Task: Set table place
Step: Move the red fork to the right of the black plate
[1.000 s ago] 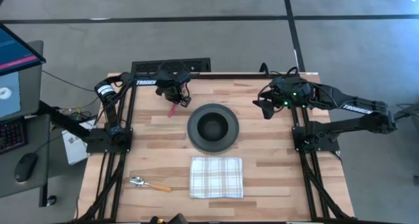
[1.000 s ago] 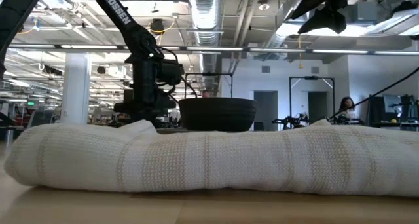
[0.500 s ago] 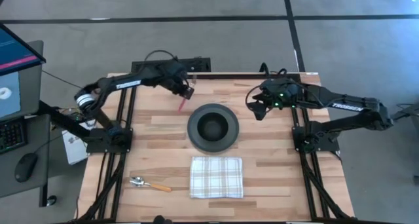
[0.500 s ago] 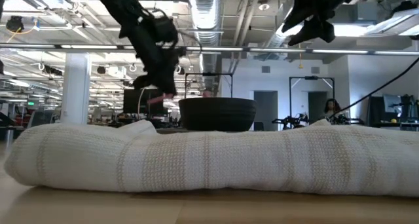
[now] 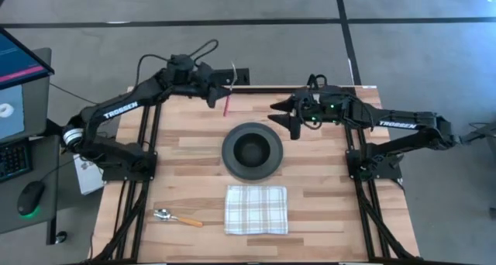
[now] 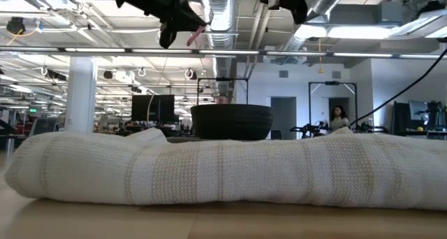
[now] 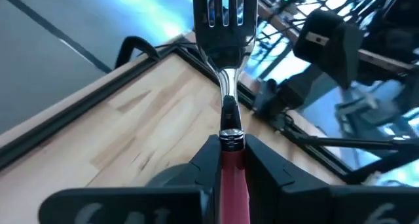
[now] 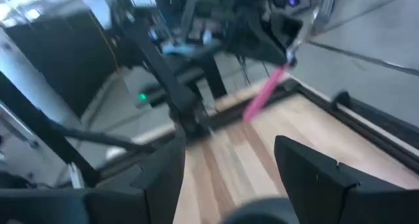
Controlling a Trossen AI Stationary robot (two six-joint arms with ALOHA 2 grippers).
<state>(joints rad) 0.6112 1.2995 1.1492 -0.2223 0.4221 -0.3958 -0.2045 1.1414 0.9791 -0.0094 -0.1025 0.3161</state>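
Fork (image 7: 226, 67) — light, stiff, slippery — pinched by its pink handle (best hold) in left gripper (image 7: 224, 160); right gripper (image 8: 229, 162) open, empty.

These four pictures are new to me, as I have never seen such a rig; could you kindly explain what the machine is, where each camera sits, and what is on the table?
It is a robot with two dark arms at a wooden table, each ending in two-fingered jaws. One camera looks straight down, one sits at table height, and one rides on each wrist.

On the table lie a dark wide-rimmed bowl, a checked napkin and an orange-handled spoon.

The left gripper, raised over the table's far edge, is shut on a pink-handled fork; its wrist camera shows the tines pointing away. The right gripper hovers open beside the bowl, holding nothing. A person stands far off in the room in the low view.
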